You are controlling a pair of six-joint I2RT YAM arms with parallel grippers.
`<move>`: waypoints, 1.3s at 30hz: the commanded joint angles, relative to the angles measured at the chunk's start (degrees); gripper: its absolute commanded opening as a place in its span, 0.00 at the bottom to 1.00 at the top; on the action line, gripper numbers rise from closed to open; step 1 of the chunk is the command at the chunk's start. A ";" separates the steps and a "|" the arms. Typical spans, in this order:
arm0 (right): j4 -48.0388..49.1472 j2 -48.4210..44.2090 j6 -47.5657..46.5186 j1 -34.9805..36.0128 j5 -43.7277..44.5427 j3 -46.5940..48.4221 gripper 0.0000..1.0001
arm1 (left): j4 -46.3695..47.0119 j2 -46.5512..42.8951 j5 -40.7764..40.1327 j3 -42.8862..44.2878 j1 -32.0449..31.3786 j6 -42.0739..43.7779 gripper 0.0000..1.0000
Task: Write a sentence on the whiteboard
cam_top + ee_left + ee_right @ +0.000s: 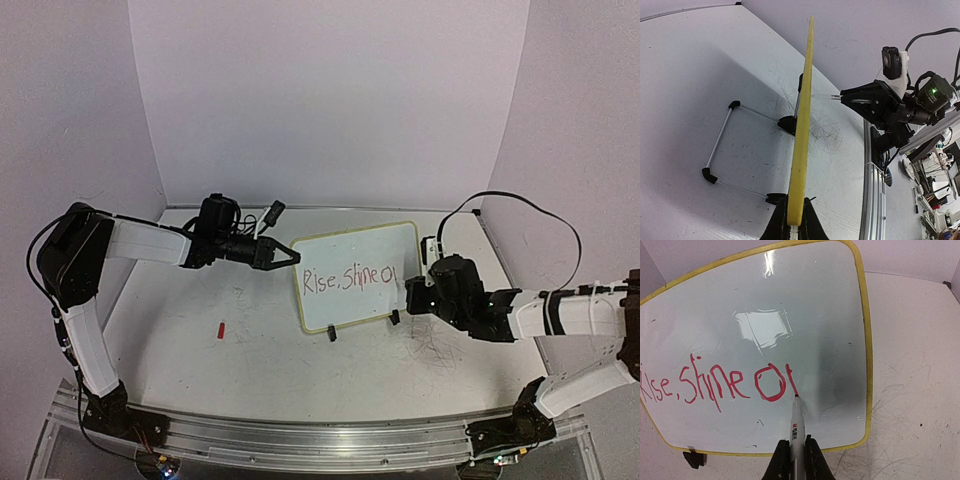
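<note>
The whiteboard [360,250] stands nearly upright on its black feet in the middle of the bench [250,380], between the two arms. The left fingers [779,226] are clamped on its yellow rim at the left edge and steady it. The right fingers [782,461] are closed around a red marker [796,422], whose tip touches the board just after the "o". The sentence [715,382] reads "Rise, shine o" plus one short stroke. I judge from this that the writing is far along and that the letter in hand is an "n".

To do this step well, the tip should press only lightly. The board rests on a thin wire stand [733,105] and could tip backward, so the left hold must answer the push. The strokes should be small and sit on the same line as the other letters.

Room is limited. Between the last stroke and the right yellow rim there is space for perhaps a few narrow letters; below the line there is more bare board. A small red piece [220,330], maybe the marker's cap, lies on the bench well apart to the left.
</note>
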 commanded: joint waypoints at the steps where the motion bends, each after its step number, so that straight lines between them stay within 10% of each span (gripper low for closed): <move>1: 0.17 -0.65 1.36 -0.10 -0.87 -0.41 0.00 | -2.98 -0.77 -1.70 1.79 -1.09 1.56 0.00; 39: -0.53 0.92 0.82 -0.10 5.88 3.59 0.00 | -3.34 -0.86 -1.87 1.80 -1.14 1.87 0.00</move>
